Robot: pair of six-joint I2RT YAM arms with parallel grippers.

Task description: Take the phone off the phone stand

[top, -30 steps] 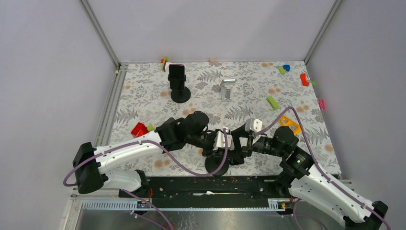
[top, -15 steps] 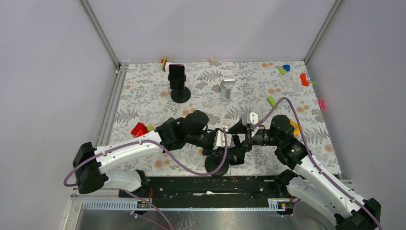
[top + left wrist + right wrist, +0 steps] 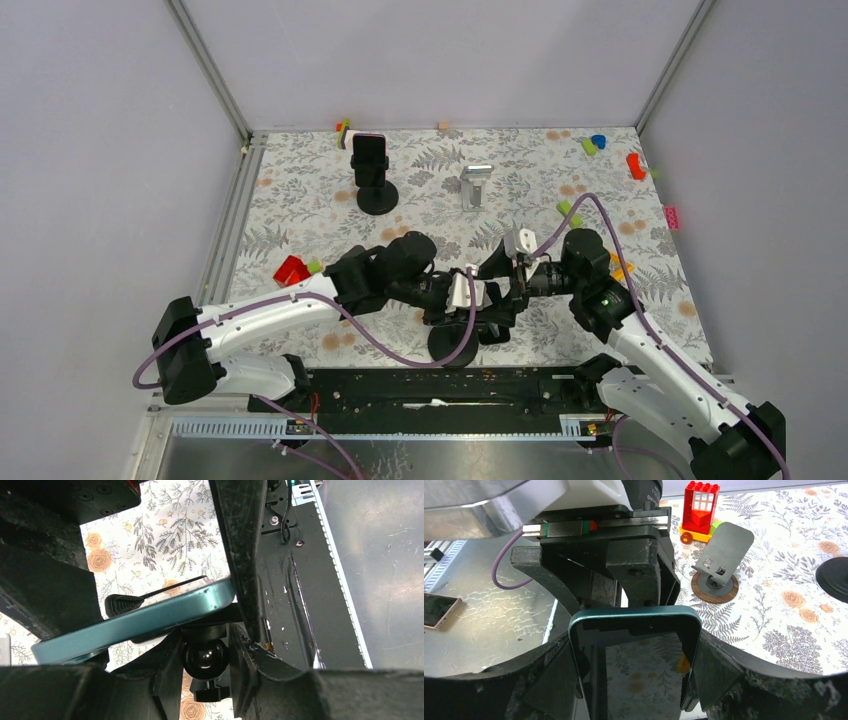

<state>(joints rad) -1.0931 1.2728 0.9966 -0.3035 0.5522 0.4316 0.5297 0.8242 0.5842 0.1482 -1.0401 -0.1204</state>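
A teal phone with a black screen (image 3: 636, 670) sits between my right gripper's (image 3: 634, 665) two fingers, which are shut on its side edges. In the left wrist view its teal edge (image 3: 135, 622) lies tilted just above the black phone stand's ball joint (image 3: 205, 657). My left gripper (image 3: 205, 652) is shut on that ball joint. In the top view both grippers meet at the table's near middle, left (image 3: 476, 298) and right (image 3: 505, 268), above the stand's round black base (image 3: 448, 347).
A second black stand holding a phone (image 3: 371, 172) and a silver stand (image 3: 476, 185) are at the back. A red brick (image 3: 291, 270), green brick (image 3: 568, 212) and orange piece (image 3: 612, 265) lie around. A grey stand on a wooden disc (image 3: 719, 555) is close.
My right gripper has turned a little almost in place, turning the phone with it. The left arm has stayed in place on the stand.
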